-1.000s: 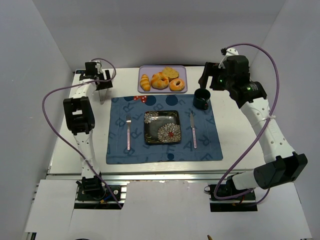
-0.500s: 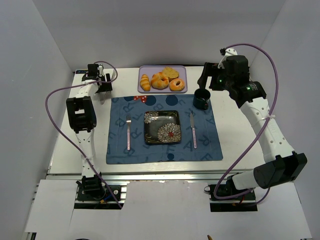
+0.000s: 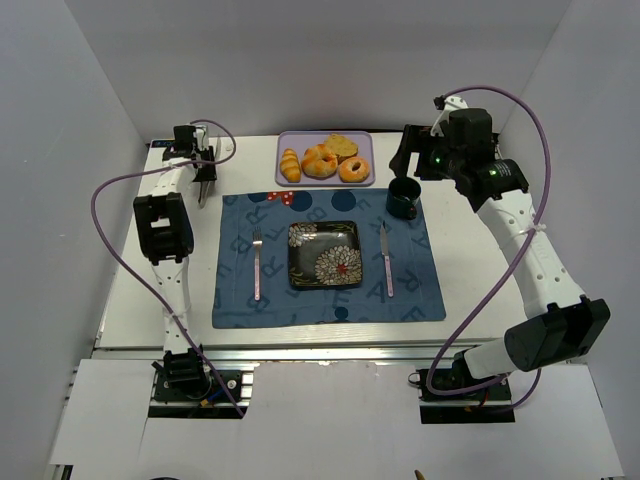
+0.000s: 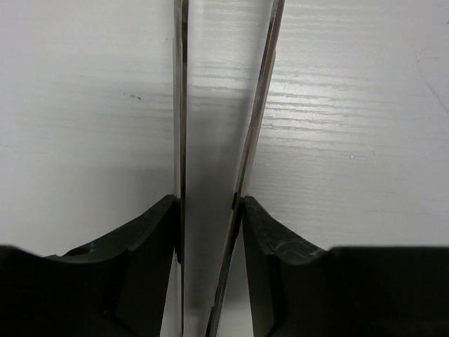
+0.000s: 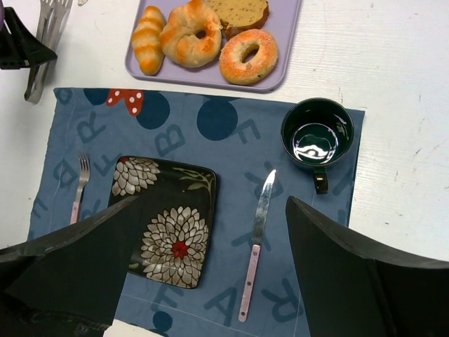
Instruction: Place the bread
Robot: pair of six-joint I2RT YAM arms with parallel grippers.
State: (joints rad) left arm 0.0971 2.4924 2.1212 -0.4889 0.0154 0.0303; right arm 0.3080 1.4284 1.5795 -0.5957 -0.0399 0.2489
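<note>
Mostly golden-brown, ring-shaped bread (image 5: 177, 38)

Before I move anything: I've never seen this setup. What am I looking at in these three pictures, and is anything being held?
Two robot arms are bolted at the near edge of the table. The wide picture looks down from above and behind them; the other two come from cameras on each wrist. The left arm has its jaws shut on metal tongs, over bare table. The right arm has its jaws open and empty, above the setting. On the blue placemat lie a flowered plate, fork, knife and mug. The breads sit on a purple tray.
</note>
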